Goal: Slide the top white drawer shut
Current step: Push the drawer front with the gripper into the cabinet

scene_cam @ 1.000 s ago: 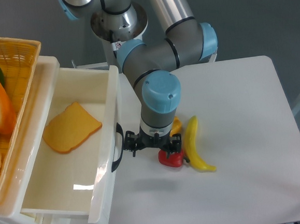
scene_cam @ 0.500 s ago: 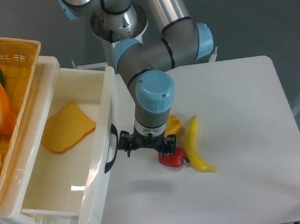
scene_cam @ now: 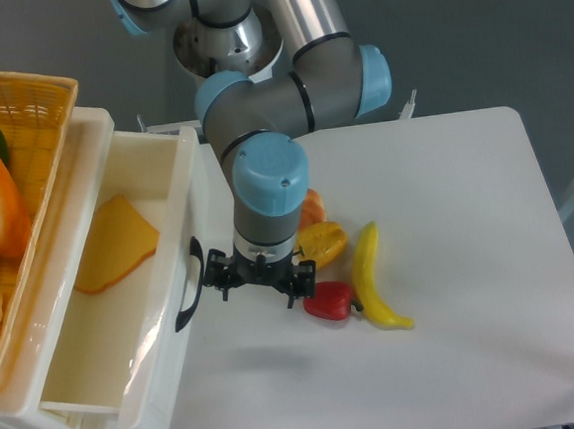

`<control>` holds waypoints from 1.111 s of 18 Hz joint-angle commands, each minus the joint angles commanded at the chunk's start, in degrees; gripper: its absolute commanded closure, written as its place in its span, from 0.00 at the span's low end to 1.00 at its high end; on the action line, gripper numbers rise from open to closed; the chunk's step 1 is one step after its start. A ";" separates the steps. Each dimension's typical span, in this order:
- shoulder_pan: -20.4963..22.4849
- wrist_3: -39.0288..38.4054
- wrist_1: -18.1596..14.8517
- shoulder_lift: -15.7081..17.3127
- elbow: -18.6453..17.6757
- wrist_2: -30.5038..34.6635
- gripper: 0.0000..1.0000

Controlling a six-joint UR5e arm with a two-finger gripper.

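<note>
far left sits the yellow wicker basket (scene_cam: 19, 96) w/ some orange and green produce in it, on top of the cabinet; just right of it the top white drawer (scene_cam: 110, 368) is part open, maybe halfway in by my guess, w/ an orange slice of toy bread (scene_cam: 115, 244) lying tilted inside against the left wall. its black handle (scene_cam: 187, 284) curves out from the glossy front, and my jaws (scene_cam: 259, 280) sit right beside it, pressed up to or just off the drawer front, can't tell which from this angle. can't tell how wide my jaws stand either, the wrist hides the tips from above; nothing seems held. to do this step well: push flat on the front panel near the handle, so roughly mid-width, not on a corner, else the drawer could skew and jam on its rails. keep the push straight along the slide direction, low and steady, no downward lean since the plastic prob flexes. ease off near the end so the cabinet doesn't shove back or tip the basket. right of me on the white surface (scene_cam: 446, 212) lie an orange pepper (scene_cam: 321, 242), a red pepper (scene_cam: 330, 301) and a yellow banana (scene_cam: 370, 278), close behind my wrist, well out of the push path. writing: a small sticker on the arm base up top, too small to read; no brands legible otherwise.
</note>
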 joint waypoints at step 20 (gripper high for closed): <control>-3.17 0.18 0.09 0.09 -0.18 -2.90 0.00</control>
